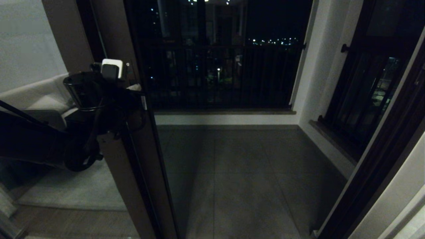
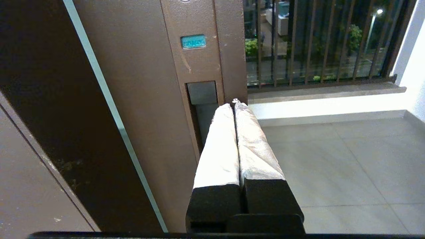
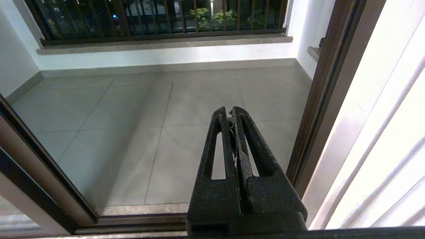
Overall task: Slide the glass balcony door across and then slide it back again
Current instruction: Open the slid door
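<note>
The left gripper (image 2: 234,103), jaws together, is pressing its tips at the door (image 2: 199,63) stile's handle slot (image 2: 203,99); the door is standing left, doorway open. The right gripper (image 3: 229,111) is hanging idle, jaws together.

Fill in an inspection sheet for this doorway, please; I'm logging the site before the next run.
Surface: grey tiled balcony floor, bare where visible.
Job's things: glass balcony door slid over to the robot's left, the doorway standing open; handle slot in its brown stile.
Clutter: nothing seen.
Grippers: left gripper shut, fingertips at the stile's edge beside the handle slot; contact cannot be told. Right gripper shut, holding nothing, pointing at the balcony floor by the right door frame.
Cables: dark loops hang from the left arm.
Surroundings: barred railing facing a night view, white wall, dark barred window on the right.
</note>
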Controlling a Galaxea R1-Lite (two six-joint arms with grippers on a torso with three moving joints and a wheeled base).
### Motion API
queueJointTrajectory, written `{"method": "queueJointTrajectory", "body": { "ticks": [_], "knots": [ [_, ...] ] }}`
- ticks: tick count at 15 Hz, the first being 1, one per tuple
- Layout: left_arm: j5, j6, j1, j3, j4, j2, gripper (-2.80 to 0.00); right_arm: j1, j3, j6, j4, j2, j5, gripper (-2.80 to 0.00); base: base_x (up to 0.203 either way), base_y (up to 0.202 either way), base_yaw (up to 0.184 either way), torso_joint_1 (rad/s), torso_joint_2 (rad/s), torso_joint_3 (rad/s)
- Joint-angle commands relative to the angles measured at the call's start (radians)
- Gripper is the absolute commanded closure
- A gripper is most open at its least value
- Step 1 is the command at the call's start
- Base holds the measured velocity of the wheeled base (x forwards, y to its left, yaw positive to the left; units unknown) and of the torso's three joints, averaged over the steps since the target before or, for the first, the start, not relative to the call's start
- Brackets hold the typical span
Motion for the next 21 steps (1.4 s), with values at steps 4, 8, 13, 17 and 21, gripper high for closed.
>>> {"method": "queueJointTrajectory", "body": {
  "ticks": [4,8,13,17,21],
  "knots": [
    [0.004,0.001,0.02,0.002,-0.005,0.0,0.0,0.0,0.0,0.0,0.0,0.002,0.0,0.0,0.0,0.0,0.0,0.0,0.0,0.0],
    [0.003,0.001,0.02,0.003,-0.007,-0.01,0.0,0.0,0.0,0.0,0.0,0.002,0.0,0.0,0.0,0.0,0.0,0.0,0.0,0.0],
    [-0.024,-0.018,-0.021,0.076,-0.005,-0.054,0.0,0.0,0.0,0.0,0.0,0.002,0.0,0.0,0.0,0.0,0.0,0.0,0.0,0.0],
    [-0.056,-0.025,-0.044,0.115,-0.007,-0.071,0.0,0.0,0.0,0.0,0.0,0.002,0.0,0.0,0.0,0.0,0.0,0.0,0.0,0.0],
    [-0.058,-0.024,-0.045,0.082,-0.005,-0.049,0.0,0.0,0.0,0.0,0.0,0.002,0.0,0.0,0.0,0.0,0.0,0.0,0.0,0.0]
  ]
}}
